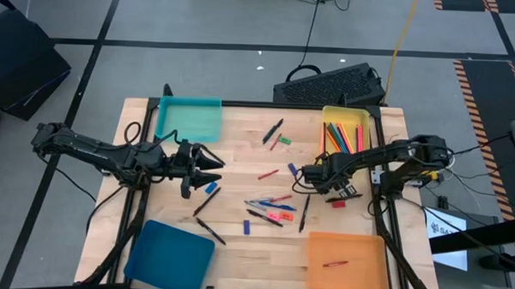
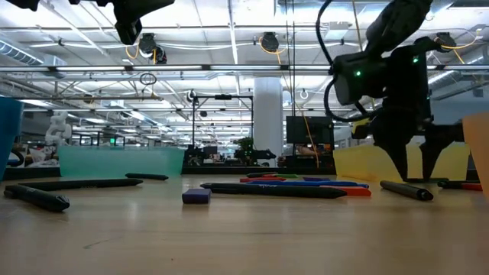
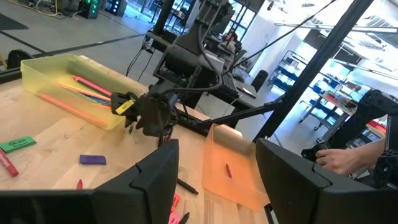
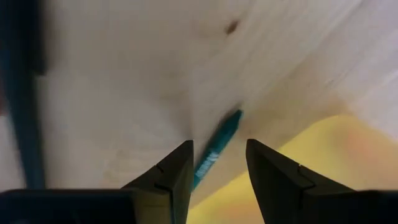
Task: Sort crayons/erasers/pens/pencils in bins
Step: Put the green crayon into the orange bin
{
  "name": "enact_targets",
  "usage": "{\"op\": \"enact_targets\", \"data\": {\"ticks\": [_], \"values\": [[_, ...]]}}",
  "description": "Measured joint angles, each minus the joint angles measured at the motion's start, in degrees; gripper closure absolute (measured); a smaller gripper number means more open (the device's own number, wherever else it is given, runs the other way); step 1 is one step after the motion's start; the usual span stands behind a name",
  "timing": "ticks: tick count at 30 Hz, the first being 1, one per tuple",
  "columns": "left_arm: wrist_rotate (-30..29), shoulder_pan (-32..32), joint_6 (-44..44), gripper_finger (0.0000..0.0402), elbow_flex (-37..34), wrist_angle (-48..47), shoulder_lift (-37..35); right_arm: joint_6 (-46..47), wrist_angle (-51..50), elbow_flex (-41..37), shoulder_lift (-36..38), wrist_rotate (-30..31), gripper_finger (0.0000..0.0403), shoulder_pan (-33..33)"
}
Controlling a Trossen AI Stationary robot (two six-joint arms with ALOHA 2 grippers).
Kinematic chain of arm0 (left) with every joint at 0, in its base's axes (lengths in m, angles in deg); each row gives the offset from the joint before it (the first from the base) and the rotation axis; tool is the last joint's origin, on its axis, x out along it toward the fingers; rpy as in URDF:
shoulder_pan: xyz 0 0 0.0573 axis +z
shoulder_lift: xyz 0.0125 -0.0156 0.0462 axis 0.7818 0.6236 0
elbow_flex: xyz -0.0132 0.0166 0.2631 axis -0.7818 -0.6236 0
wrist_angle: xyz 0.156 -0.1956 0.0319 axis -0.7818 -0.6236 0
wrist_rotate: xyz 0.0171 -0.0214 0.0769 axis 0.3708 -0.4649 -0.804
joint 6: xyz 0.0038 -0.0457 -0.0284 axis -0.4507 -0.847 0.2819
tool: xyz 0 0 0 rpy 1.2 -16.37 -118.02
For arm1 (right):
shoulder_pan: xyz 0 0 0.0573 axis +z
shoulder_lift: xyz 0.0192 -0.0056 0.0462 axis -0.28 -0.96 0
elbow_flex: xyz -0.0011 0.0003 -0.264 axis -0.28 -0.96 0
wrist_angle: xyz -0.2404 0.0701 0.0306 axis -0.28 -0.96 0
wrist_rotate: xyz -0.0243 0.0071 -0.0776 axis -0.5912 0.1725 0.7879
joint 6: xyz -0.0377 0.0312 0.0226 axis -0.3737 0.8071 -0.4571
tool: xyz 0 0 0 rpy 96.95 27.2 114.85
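- Looking across the desk [image 1: 237,247] from the near edge, the dark blue bin [image 1: 169,255] sits at the left corner and the orange bin [image 1: 346,261] at the right, a single red crayon [image 1: 335,264] lying in the orange one.
- Mid-desk, pens [image 1: 268,202], pink erasers [image 1: 275,218] and small blue erasers [image 1: 212,187] lie scattered between the arms.
- Left gripper [image 1: 214,166] hangs above the wood left of centre, fingers [image 3: 155,180] spread apart and holding nothing.
- Right gripper [image 1: 304,174] is low over the desk just in front of the yellow bin [image 1: 345,130], its fingers [image 4: 171,174] open astride a teal pencil [image 4: 217,146] beside the bin's edge.
- Farther back, the yellow bin holds bright pencils [image 1: 342,137]; the teal bin [image 1: 189,119] stands at the far left.
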Motion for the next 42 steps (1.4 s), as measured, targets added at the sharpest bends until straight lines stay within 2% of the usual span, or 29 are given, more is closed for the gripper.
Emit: {"op": "enact_targets", "data": {"ticks": [8, 18, 22, 29, 34, 39, 42], "values": [[0.0, 0.0, 0.0, 0.0185, 0.0, 0.0, 0.0, -3.5, 0.0, 0.3, -3.5, 0.2, 0.0276, -2.3], [0.0, 0.0, 0.0, 0.0185, 0.0, 0.0, 0.0, -3.5, 0.8, 0.2, -3.6, -1.9, 0.0364, -1.4], [0.0, 0.0, 0.0, 0.0185, 0.0, 0.0, 0.0, -3.5, 0.9, 0.2, -3.6, -2.1, 0.0386, -0.8], [0.0, 0.0, 0.0, 0.0185, 0.0, 0.0, 0.0, -3.0, 0.3, 0.1, -3.7, -3.2, 0.0378, 1.3], [0.0, 0.0, 0.0, 0.0185, 0.0, 0.0, 0.0, 1.7, -2.1, 0.9, -3.7, -4.7, 0.0379, 3.3], [0.0, 0.0, 0.0, 0.0185, 0.0, 0.0, 0.0, 6.6, -6.2, 4.3, -2.3, -10.9, 0.0382, 5.8], [0.0, 0.0, 0.0, 0.0185, 0.0, 0.0, 0.0, 10.5, -9.5, 7.4, -0.4, -11.5, 0.0382, 8.0]]}}
